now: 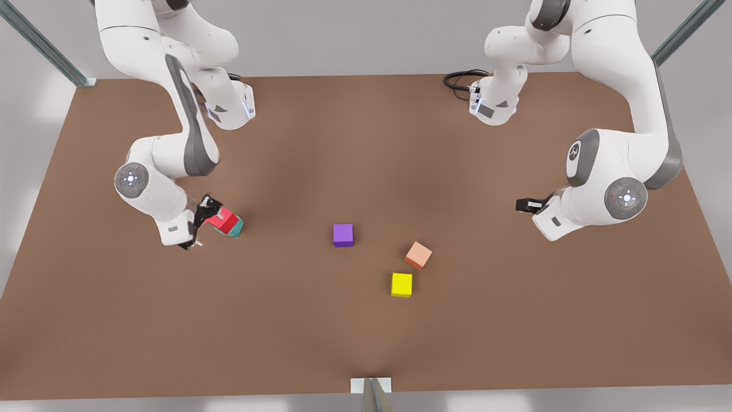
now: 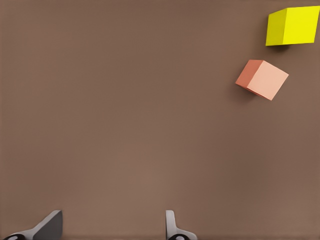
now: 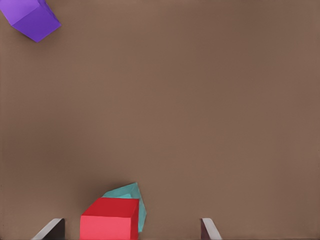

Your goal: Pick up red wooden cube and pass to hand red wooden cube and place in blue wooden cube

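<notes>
A: The right hand (image 1: 201, 224) is down at the bench (image 1: 366, 332), and the red wooden cube (image 1: 223, 220) sits between its fingers, right on top of the blue wooden cube (image 1: 236, 228).

B: Is it gripping? In the right wrist view the fingertips (image 3: 52, 229) stand well apart with the red wooden cube (image 3: 110, 219) loose between them. Spread, not squeezing.

A: Looks like the stack is made, then. Red is stacked a bit askew, the blue wooden cube (image 3: 131, 198) peeking out beyond it.

B: And the left hand (image 1: 523, 205) waits off on the other side, fingers (image 2: 47, 227) parted and empty, the salmon cube (image 2: 262, 79) and yellow cube (image 2: 292, 26) ahead of it.
</notes>
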Motion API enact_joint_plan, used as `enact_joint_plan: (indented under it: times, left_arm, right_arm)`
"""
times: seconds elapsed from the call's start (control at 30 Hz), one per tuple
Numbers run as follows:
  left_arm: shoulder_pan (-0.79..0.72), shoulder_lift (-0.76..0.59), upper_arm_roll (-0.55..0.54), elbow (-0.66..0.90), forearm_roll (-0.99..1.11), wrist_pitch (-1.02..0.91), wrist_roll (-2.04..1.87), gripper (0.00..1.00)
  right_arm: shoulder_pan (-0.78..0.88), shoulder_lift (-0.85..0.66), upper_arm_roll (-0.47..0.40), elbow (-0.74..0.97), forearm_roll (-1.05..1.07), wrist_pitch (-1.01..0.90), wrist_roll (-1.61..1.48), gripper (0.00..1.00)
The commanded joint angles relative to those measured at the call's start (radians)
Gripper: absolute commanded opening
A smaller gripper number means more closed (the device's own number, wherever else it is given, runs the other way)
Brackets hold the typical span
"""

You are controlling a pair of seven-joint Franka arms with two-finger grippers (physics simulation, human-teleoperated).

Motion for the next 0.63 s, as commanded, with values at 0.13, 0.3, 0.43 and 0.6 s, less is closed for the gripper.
enact_joint_plan:
  times: [0.13, 0.3, 0.43, 0.6]
  left_arm:
    - [0.0, 0.0, 0.0, 0.0, 0.001, -0.001, -0.005, 1.0]
    - [0.0, 0.0, 0.0, 0.0, 0.003, -0.001, -0.004, 1.0]
    - [0.0, -0.002, 0.0, 0.0, 0.003, -0.003, -0.004, 1.0]
    - [0.0, -0.002, -0.002, 0.0, 0.004, -0.003, -0.004, 1.0]
  right_arm:
    - [-0.002, 0.139, -0.005, 0.546, -0.138, -0.668, 1.022, 1.0]
    - [-0.039, 0.09, 0.001, 0.762, -0.149, -0.974, 1.11, 1.0]
    - [-0.068, -0.024, 0.008, 0.55, -0.117, -0.748, 1.114, 1.0]
    - [-0.068, -0.01, 0.006, 0.558, -0.114, -0.747, 1.113, 1.0]
